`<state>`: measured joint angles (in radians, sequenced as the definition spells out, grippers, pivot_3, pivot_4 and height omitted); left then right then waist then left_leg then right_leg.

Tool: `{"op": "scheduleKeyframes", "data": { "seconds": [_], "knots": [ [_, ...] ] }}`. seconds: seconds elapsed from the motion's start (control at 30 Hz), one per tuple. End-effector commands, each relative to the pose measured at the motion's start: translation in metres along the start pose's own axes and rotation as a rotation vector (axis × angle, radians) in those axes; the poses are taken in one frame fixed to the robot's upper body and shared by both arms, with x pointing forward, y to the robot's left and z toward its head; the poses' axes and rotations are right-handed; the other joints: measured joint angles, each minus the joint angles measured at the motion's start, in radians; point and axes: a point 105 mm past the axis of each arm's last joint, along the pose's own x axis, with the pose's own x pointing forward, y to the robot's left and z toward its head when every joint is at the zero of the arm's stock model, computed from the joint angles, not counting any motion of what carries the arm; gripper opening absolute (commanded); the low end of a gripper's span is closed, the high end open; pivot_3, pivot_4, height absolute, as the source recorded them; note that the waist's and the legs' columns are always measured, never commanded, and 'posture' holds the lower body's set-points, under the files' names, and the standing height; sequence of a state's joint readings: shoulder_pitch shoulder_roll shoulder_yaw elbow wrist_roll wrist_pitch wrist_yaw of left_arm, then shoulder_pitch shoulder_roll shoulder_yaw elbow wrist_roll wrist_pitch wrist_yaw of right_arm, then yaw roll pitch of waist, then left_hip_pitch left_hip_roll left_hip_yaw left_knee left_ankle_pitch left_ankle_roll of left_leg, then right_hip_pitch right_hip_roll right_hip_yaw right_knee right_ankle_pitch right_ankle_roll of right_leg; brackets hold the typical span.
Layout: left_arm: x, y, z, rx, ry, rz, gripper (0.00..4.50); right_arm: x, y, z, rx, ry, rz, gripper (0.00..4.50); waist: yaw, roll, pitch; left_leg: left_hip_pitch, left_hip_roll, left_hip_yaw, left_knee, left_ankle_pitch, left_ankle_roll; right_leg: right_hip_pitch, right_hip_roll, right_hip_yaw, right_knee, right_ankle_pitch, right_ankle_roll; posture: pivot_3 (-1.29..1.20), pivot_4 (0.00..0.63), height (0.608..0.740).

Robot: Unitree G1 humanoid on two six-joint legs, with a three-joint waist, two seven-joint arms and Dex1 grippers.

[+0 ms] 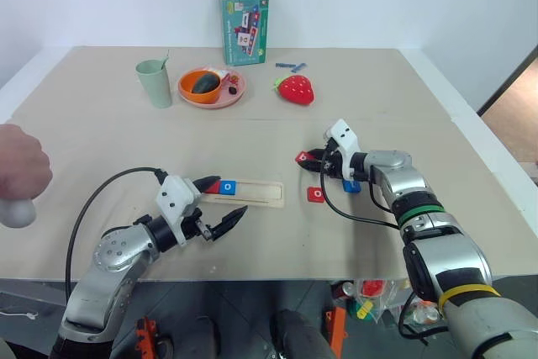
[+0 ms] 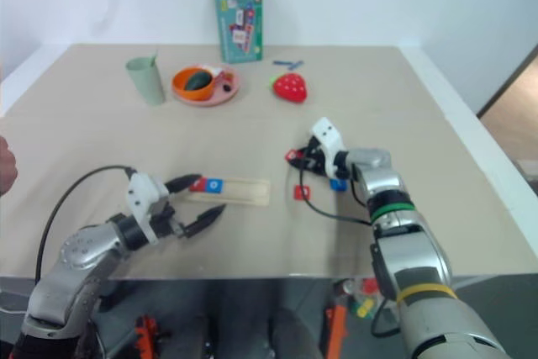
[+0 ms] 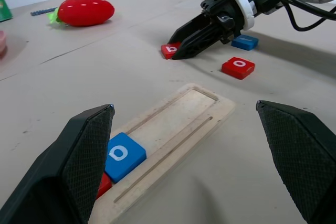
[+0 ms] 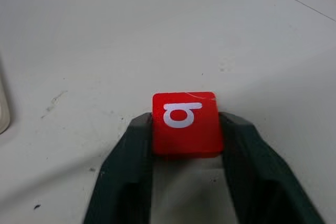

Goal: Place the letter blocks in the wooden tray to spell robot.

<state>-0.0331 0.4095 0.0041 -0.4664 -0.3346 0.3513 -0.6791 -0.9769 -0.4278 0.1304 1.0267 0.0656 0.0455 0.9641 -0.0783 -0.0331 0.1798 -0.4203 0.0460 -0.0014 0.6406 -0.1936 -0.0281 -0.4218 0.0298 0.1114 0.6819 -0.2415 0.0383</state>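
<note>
My right gripper [image 1: 309,158] is shut on a red letter block [image 4: 185,124] with a white letter, low at the table right of centre. A red "o" block [image 1: 315,195] lies just in front of it. A blue block [image 1: 350,186] sits beside the right wrist. The wooden tray [image 1: 262,196] lies in front of centre. A blue "o" block [image 3: 122,153] and a red block [image 3: 102,184] sit at its left end. My left gripper [image 1: 232,194] is open, its fingers spread on either side of the tray's left end and holding nothing.
At the back stand a green cup [image 1: 155,81], a pink plate [image 1: 233,93] with an orange bowl, a red strawberry toy [image 1: 294,89], small blue sticks [image 1: 290,65] and an open box [image 1: 244,18]. A person's hand [image 1: 18,176] holding something white is at the left edge.
</note>
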Motion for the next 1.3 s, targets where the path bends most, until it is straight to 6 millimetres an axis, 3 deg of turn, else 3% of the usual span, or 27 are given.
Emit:
{"op": "scheduleKeyframes", "data": {
  "seconds": [0.03,0.17,0.27,0.4,0.53,0.73,1.3],
  "knots": [
    [-0.003,-0.001,0.013,0.024,-0.041,0.017,4.5,-0.002,-0.005,0.017,-0.031,-0.04,-0.009,1.21,0.0,0.0,0.0,0.0,0.0,0.0,0.0,0.0,0.0,0.0,0.0,0.0,0.0,0.0,0.0,0.0,0.15,0.74],
    [-0.014,0.008,0.009,0.002,-0.046,0.118,4.5,-0.004,0.003,0.048,-0.089,-0.147,0.05,1.21,-0.001,0.001,0.001,0.0,0.0,0.0,-0.001,0.0,0.0,-0.001,0.0,0.0,0.0,0.0,0.0,0.0,0.15,0.74],
    [-0.021,0.006,0.004,-0.018,-0.029,0.152,4.5,-0.004,0.033,0.061,-0.136,-0.171,0.2,1.21,-0.003,0.002,0.001,0.0,0.001,0.0,-0.002,0.0,0.0,-0.001,0.0,0.0,0.0,-0.001,-0.001,0.0,0.15,0.74],
    [-0.029,0.009,-0.003,-0.067,-0.011,0.208,4.5,0.0,0.087,0.054,-0.203,-0.131,0.389,1.21,0.001,0.002,0.001,0.0,0.001,-0.003,-0.003,0.0,0.0,-0.001,0.001,-0.002,0.0,-0.003,-0.001,0.0,0.15,0.74],
    [-0.03,0.009,-0.006,-0.082,-0.002,0.226,4.5,0.007,0.109,0.045,-0.22,-0.095,0.421,1.21,0.001,0.002,0.001,-0.001,0.0,-0.003,-0.003,0.0,0.0,-0.001,0.0,-0.003,0.0,-0.003,-0.002,0.0,0.15,0.74],
    [-0.031,0.007,-0.008,-0.081,0.008,0.226,4.5,0.019,0.113,0.041,-0.211,-0.064,0.403,1.21,0.001,0.002,0.001,0.0,0.0,-0.001,-0.001,0.001,-0.002,-0.001,0.0,-0.002,0.0,-0.002,-0.004,0.0,0.15,0.74],
    [-0.027,0.0,-0.01,-0.08,0.015,0.208,4.5,0.039,0.123,0.055,-0.262,-0.071,0.445,1.21,0.0,0.002,0.001,0.0,0.001,-0.001,-0.003,0.001,-0.002,-0.002,0.0,-0.002,0.0,-0.002,-0.002,0.0,0.15,0.74]
  ]
}}
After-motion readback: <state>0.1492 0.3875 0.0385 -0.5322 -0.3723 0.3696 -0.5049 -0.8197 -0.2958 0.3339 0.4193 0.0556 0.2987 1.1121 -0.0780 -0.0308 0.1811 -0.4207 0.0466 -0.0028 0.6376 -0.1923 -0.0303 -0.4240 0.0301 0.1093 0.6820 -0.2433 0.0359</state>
